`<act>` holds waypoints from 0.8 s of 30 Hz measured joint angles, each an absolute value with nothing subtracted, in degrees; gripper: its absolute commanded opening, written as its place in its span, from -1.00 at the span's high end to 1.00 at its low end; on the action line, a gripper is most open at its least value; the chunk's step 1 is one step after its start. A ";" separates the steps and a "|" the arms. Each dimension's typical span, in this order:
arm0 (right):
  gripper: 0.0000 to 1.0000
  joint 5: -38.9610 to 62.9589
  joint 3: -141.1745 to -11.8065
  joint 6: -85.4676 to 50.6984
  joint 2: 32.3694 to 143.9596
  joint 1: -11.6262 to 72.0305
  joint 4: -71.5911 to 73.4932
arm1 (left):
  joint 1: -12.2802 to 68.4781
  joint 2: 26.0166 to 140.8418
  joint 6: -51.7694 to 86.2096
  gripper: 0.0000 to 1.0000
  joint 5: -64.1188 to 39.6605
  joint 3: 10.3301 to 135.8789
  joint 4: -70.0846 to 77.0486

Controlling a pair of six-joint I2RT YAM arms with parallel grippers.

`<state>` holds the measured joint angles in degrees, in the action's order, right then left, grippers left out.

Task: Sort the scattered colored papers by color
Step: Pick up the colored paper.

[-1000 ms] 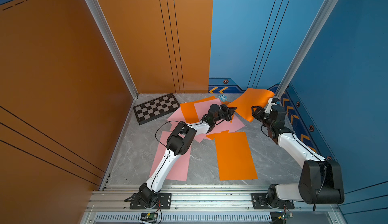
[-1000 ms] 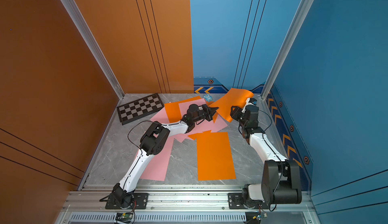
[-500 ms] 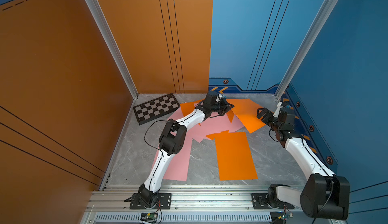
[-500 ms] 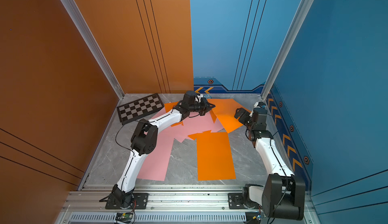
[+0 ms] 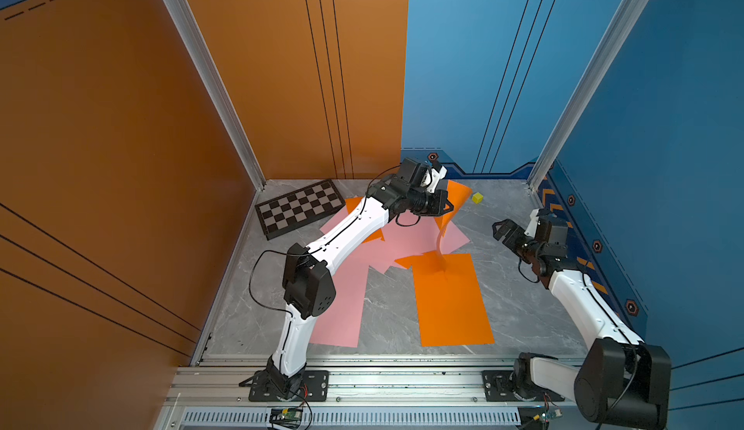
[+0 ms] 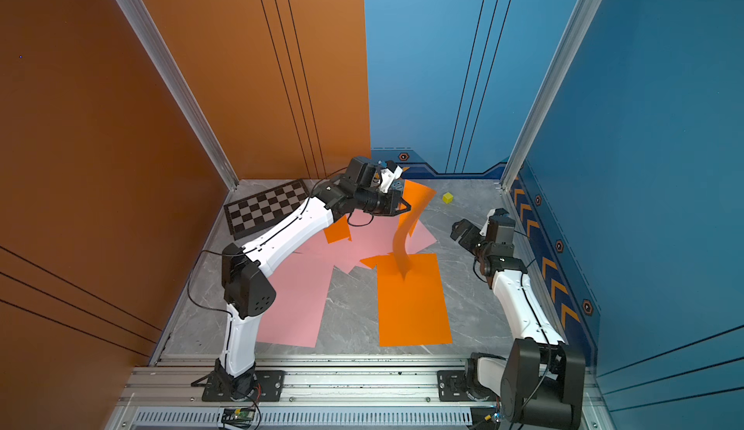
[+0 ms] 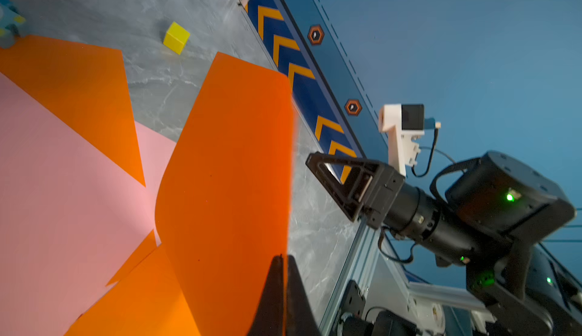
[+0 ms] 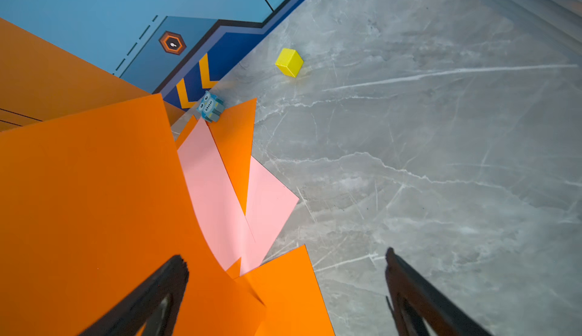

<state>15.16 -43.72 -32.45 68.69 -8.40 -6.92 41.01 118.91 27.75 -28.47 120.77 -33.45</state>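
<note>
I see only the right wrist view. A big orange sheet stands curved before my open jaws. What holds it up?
Observer: The left gripper is shut on its edge, and the orange sheet hangs from there.
Operator: Does my gripper touch it?
Observer: No. In both top views the right gripper stands apart from it, over the bare table.
Operator: Are there pink sheets that I do not see?
Observer: Yes, one large pink sheet lies flat, partly hidden by the left arm.
</note>
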 measured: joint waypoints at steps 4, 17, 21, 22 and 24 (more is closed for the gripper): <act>-1.00 16.16 -42.76 -33.28 67.70 -10.81 -7.40 | 44.40 116.07 24.01 1.00 -28.49 117.21 -37.87; -1.00 18.04 -40.73 -36.05 66.28 -14.59 -8.67 | 54.39 101.51 23.86 1.00 -24.64 114.21 -40.71; -1.00 18.02 -40.29 -36.95 65.01 -18.11 -10.52 | 53.23 96.20 27.94 1.00 -21.87 106.80 -36.73; -1.00 18.06 -40.29 -37.19 64.79 -19.00 -10.81 | 52.47 95.00 29.52 1.00 -21.67 103.44 -34.50; -1.00 18.24 -40.29 -37.54 64.75 -20.16 -11.33 | 50.35 93.82 33.39 1.00 -21.67 96.51 -29.50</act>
